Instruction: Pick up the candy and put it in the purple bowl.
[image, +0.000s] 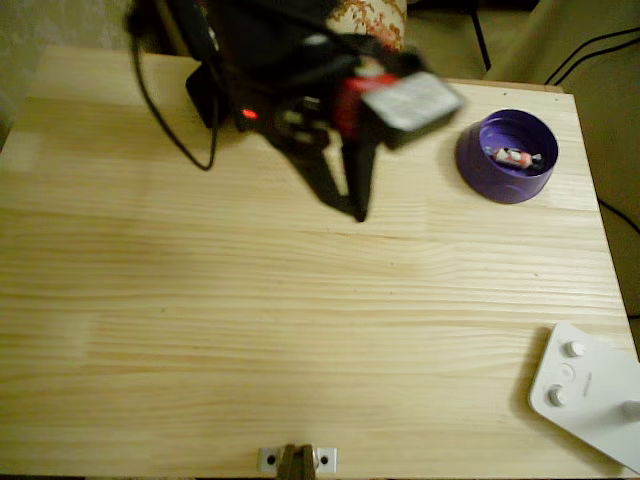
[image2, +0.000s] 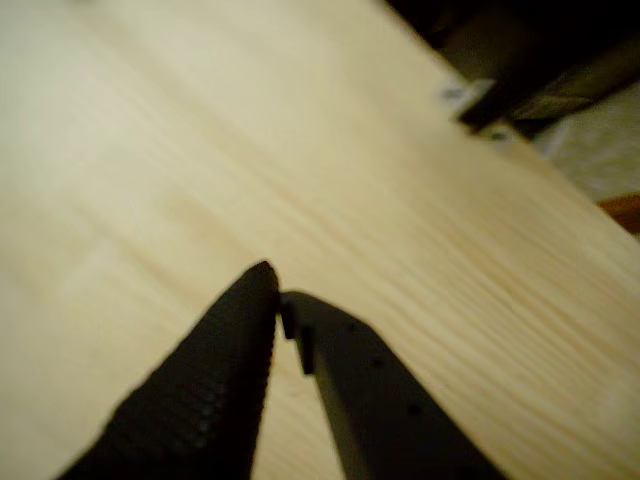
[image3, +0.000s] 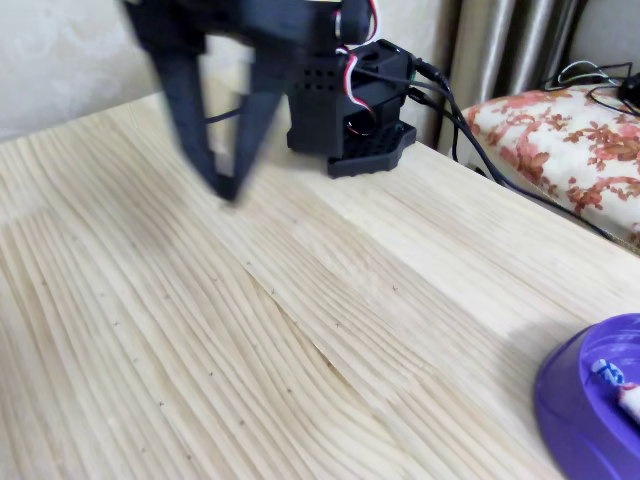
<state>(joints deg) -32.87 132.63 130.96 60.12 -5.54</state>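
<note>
Candy (image: 511, 156) is seen lying inside the purple bowl (image: 478, 160) | judged light, wrapper slick and crinkly, best pinched across the firm middle, not the twisted ends | gripper (image: 357, 208) nearly closed, nothing held, left of the bowl over bare counter (image: 300, 330) | white knobbed device (image: 590, 392) well below the bowl, nothing obstructed

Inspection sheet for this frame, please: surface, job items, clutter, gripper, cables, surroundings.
Surface: pale wooden table, bare in the middle.
Job's things: candy lies inside the purple bowl, far right in the overhead view.
Clutter: white device with knobs at near right corner; small metal bracket at near edge.
Gripper: gripper above bare wood, fingertips together, holding nothing.
Cables: black cable on table by the arm base.
Surroundings: floral cushion, curtain.
</note>
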